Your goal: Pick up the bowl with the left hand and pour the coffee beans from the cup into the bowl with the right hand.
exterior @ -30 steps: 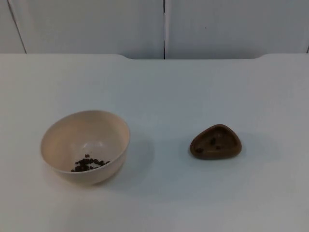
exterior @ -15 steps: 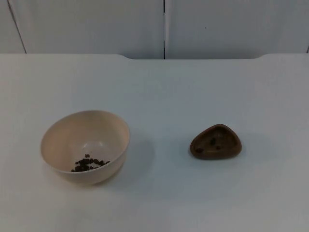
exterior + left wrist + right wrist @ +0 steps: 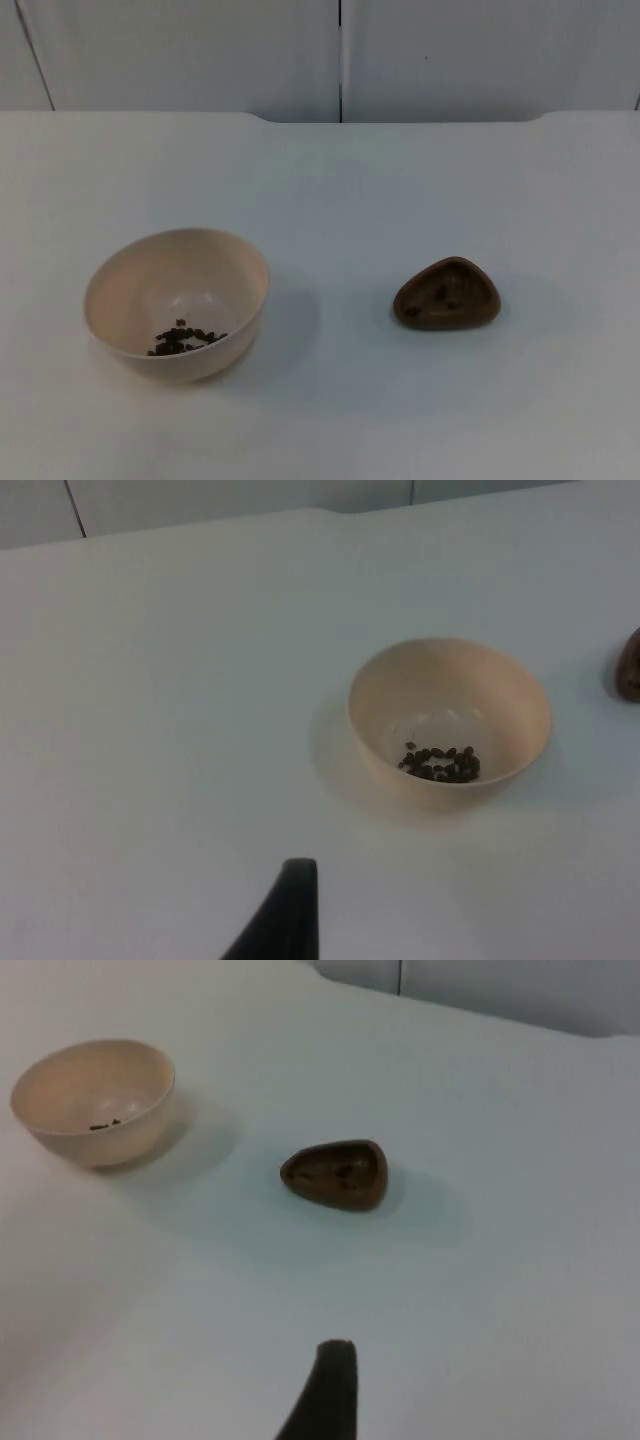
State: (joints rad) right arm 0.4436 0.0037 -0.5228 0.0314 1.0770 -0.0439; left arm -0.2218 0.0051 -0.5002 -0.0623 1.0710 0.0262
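Two vessels on white table (image 3: 400, 180), well apart: cream bowl (image 3: 177, 303) holding coffee beans (image 3: 185, 339), brown cup (image 3: 446, 294) nearly empty. Pour looks done. Left gripper (image 3: 290, 910), right gripper (image 3: 330, 1390) back off, opening unreadable. Next: likely nothing.

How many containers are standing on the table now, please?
2. A cream bowl with coffee beans inside stands on the table's left part; a small brown cup stands apart to its right.

Cream bowl (image 3: 177, 303), dark brown coffee beans (image 3: 186, 339) inside, brown cup (image 3: 446, 294), white tabletop (image 3: 400, 190), grey partition wall (image 3: 200, 55), black fingertips (image 3: 285, 912)
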